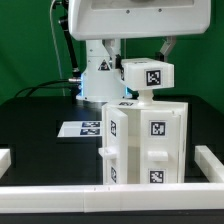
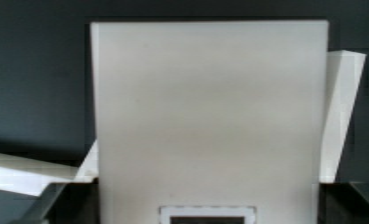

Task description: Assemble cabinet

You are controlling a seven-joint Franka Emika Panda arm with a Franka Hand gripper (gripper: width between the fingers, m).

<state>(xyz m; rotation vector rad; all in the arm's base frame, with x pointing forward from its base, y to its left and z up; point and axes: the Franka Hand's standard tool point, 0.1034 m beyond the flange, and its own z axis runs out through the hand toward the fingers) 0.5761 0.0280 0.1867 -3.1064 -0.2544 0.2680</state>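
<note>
The cabinet [image 1: 146,142] is a white box of tagged panels standing upright at the table's front centre. My gripper [image 1: 150,62] is right above it, shut on a white tagged block [image 1: 148,73] that sits at the cabinet's top; whether the block touches the cabinet I cannot tell. In the wrist view the block [image 2: 207,100] fills the middle, with a tag at its near end. My gripper [image 2: 207,205] has a dark finger close against each side of it. The cabinet body beneath shows only as white edges [image 2: 346,110].
The marker board [image 1: 85,127] lies flat on the black table at the exterior view's left of the cabinet. White rails run along the front edge [image 1: 110,195] and both sides [image 1: 210,158]. The robot base [image 1: 100,75] stands behind.
</note>
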